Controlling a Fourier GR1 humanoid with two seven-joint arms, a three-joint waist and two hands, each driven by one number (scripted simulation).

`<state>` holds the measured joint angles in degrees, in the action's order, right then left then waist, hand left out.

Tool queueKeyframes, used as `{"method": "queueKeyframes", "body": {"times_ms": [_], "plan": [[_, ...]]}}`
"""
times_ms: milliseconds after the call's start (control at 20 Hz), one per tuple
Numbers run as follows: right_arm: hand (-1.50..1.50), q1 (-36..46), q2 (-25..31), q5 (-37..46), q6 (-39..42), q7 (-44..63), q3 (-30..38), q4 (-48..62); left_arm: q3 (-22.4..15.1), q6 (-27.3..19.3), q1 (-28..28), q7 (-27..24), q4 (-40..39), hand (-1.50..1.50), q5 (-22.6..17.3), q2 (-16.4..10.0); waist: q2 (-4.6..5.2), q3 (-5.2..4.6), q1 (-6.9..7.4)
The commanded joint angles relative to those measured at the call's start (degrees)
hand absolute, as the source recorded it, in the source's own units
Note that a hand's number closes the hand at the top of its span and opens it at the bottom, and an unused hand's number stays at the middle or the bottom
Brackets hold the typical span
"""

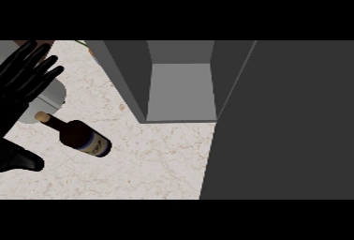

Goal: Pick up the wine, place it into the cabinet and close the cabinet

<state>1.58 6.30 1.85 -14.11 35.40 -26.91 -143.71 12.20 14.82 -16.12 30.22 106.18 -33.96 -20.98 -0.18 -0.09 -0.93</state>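
Your left hand [27,70] is just left of the wine bottle [79,137], fingers straight and apart, holding nothing, likely readied to grasp. The bottle sits untouched on the counter [152,159]. Beyond it, rightward, the cabinet [181,89] has its door [290,122] swung wide to receive it. Your right hand is out of sight.

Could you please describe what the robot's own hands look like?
Only the left hand shows: glossy black all over, with long, slender fingers ending in rounded tips. No cables or markings are visible on it. The right hand is out of view.
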Motion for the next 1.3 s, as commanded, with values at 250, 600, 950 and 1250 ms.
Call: {"method": "queueKeyframes", "body": {"times_ms": [250,600,950,1250], "plan": [[-1.5,-2.15,2.54,7.11,-2.95,4.59,-3.99,-11.88,0.4,4.81,2.27,-10.01,-10.56,-1.5,6.91,1.61,-0.03,-0.01,-0.44],[-1.5,3.18,4.02,6.36,-4.93,7.12,-1.99,-10.04,-1.26,7.45,8.68,-18.52,-12.74,-1.5,13.46,4.3,-0.02,-0.04,0.07],[-1.5,-0.46,5.05,8.47,-7.54,4.31,-6.49,-10.56,2.43,12.06,10.63,-25.52,-20.35,-1.5,15.22,1.42,-0.08,-0.02,-0.17],[-1.5,3.11,6.55,8.33,-8.62,7.19,-5.03,-11.21,0.83,12.43,10.72,-29.2,-24.12,-1.5,18.63,2.86,-0.07,0.0,0.26]]}}
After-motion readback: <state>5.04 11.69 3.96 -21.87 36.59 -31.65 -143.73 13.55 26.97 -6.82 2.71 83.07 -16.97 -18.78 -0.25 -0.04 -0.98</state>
